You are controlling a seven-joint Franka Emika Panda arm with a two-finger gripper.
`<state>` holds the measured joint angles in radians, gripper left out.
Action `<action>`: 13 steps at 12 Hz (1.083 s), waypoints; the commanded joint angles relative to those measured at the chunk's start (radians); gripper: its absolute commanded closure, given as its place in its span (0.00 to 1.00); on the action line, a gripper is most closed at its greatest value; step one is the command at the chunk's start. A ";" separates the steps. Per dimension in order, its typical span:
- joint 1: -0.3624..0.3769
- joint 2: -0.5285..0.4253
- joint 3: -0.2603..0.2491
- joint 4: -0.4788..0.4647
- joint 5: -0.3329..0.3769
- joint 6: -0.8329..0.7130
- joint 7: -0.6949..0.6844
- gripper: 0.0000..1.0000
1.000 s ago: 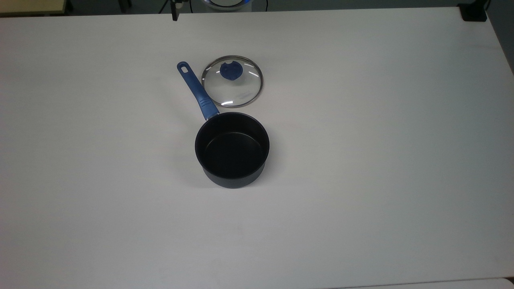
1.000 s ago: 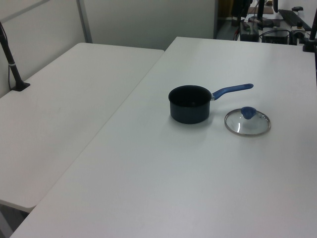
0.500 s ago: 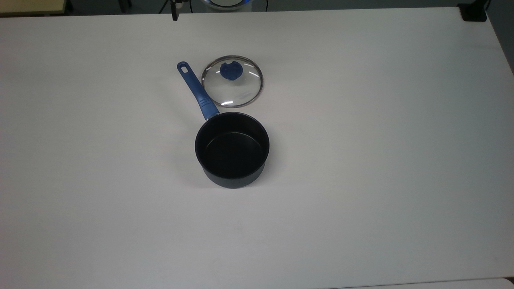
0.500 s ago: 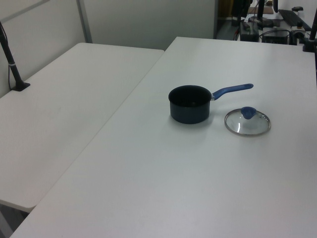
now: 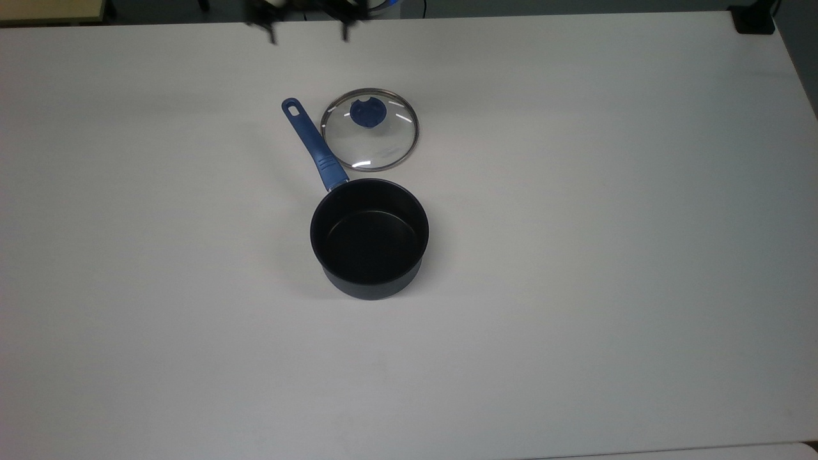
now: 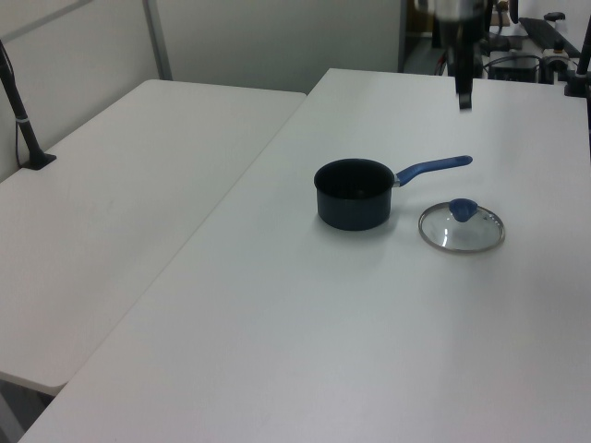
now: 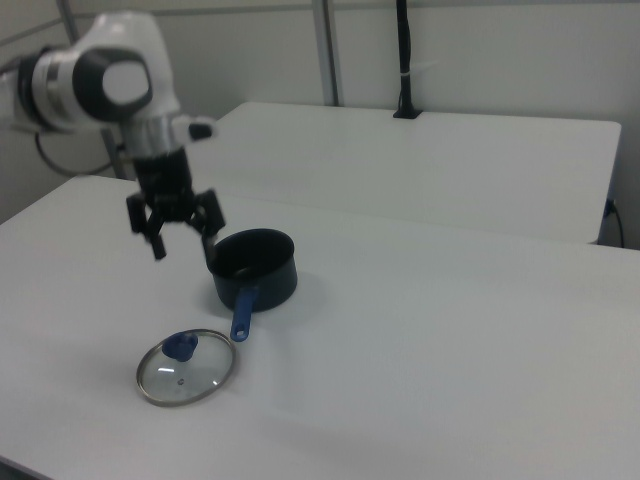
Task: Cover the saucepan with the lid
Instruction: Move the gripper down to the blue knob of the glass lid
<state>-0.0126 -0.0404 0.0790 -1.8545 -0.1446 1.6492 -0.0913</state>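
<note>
My gripper [image 7: 183,238] hangs in the air, fingers spread wide, holding nothing. The lid [image 7: 186,366] lies flat on the table [image 7: 420,330], knob [image 7: 181,345] up, just beside the pan [image 7: 253,267] handle [image 7: 243,314], not touching the pan bowl. In the right view the lid sits below my gripper and slightly toward the camera; in the top view my gripper [image 5: 307,29] is at the top edge, lid [image 5: 370,129] well below it and a bit right. I judge the move is down onto the knob. The pan is open and empty, near the lid.
</note>
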 commanded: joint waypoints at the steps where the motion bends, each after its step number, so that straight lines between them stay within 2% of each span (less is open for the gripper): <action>1: 0.002 -0.041 0.103 -0.303 -0.027 0.251 0.134 0.00; 3: -0.003 -0.021 0.105 -0.421 -0.027 0.419 0.142 0.00; 5: -0.010 -0.021 0.105 -0.486 -0.027 0.509 0.143 0.00; 8: -0.033 -0.001 0.105 -0.488 -0.027 0.523 0.145 0.00; 9: -0.042 0.008 0.105 -0.488 -0.012 0.571 0.162 0.00; 13: -0.037 0.068 0.107 -0.486 -0.010 0.673 0.300 0.04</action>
<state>-0.0567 0.0030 0.1834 -2.3287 -0.1539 2.2698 0.1472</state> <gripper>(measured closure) 0.035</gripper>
